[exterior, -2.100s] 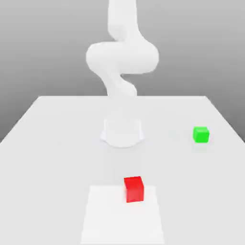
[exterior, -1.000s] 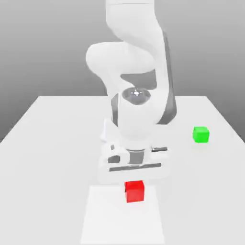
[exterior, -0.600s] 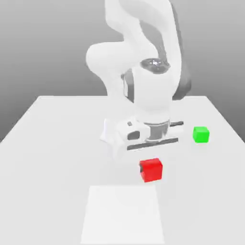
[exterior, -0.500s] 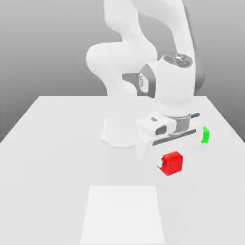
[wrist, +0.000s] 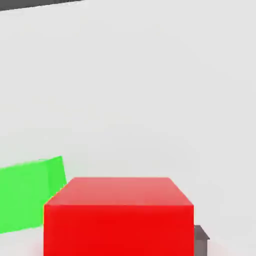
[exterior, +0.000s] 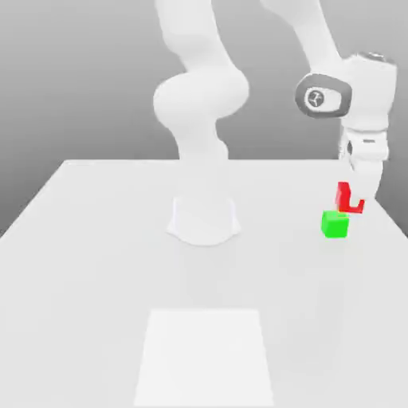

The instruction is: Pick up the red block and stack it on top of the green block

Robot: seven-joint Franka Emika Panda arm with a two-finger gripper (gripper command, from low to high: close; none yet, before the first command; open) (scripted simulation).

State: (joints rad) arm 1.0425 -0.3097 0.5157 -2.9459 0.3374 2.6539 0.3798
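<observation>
Pincer (exterior: 353,199), gripping the red block (exterior: 348,199), has carried it from the near counter (exterior: 103,263) to a spot near the green block (exterior: 335,225); moving over it, lowering and release remain.

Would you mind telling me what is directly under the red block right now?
In the exterior view, the red block hangs in the hand near the green block, not yet over it, slightly toward that view's right. Whether they touch is unclear. The red block's underside is hidden.

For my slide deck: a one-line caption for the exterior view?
Gripper holds the red block near the green block on the white table.
</observation>
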